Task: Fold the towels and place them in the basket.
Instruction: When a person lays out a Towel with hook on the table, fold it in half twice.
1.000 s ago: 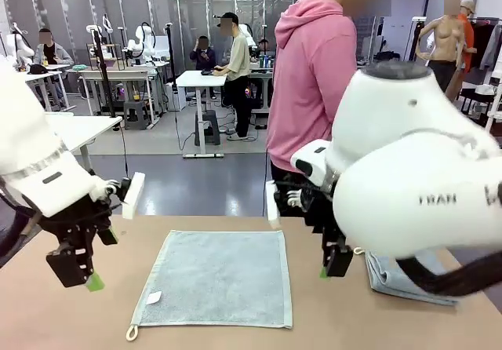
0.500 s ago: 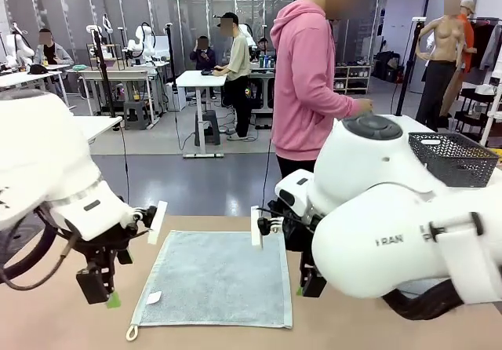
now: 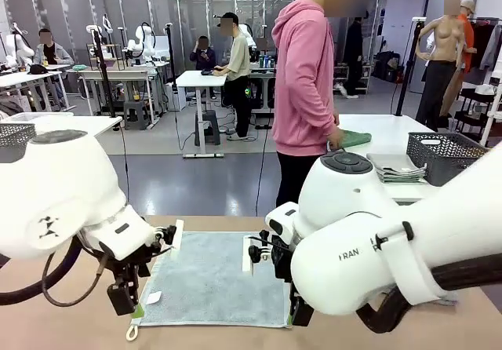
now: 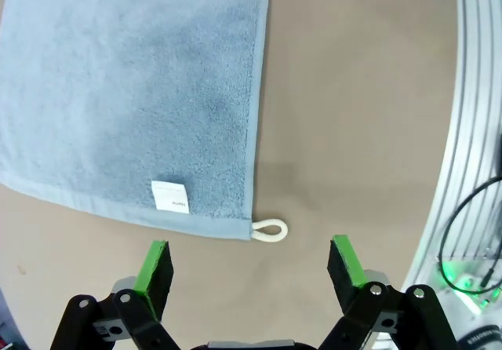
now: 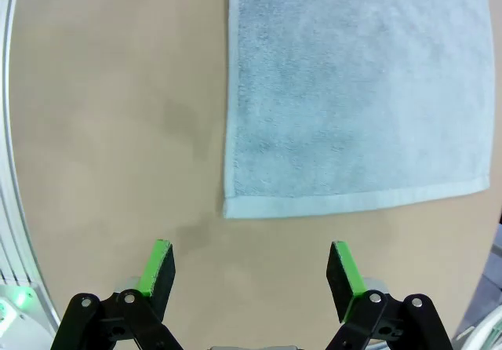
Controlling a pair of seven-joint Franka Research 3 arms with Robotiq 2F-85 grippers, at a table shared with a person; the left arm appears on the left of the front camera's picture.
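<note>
Towel (image 3: 216,279): we see 1 pale grey-blue towel spread flat at the centre of the table (image 3: 47,319), with its white loop (image 4: 269,228) at the 7 o'clock corner.
Left gripper (image 4: 251,260): jaws wide and holding nothing; we find it just beside the loop corner.
Right gripper (image 5: 251,262): jaws wide and empty, near the 5 o'clock corner.
Basket (image 3: 453,162): on the far table (image 3: 376,126), at 2 o'clock from the towel.

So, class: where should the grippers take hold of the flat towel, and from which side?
Probably its two near corners, from above: the towel lies flat, so only edges offer a pinch. The open left gripper hangs by the loop corner, the open right gripper by the other.
</note>
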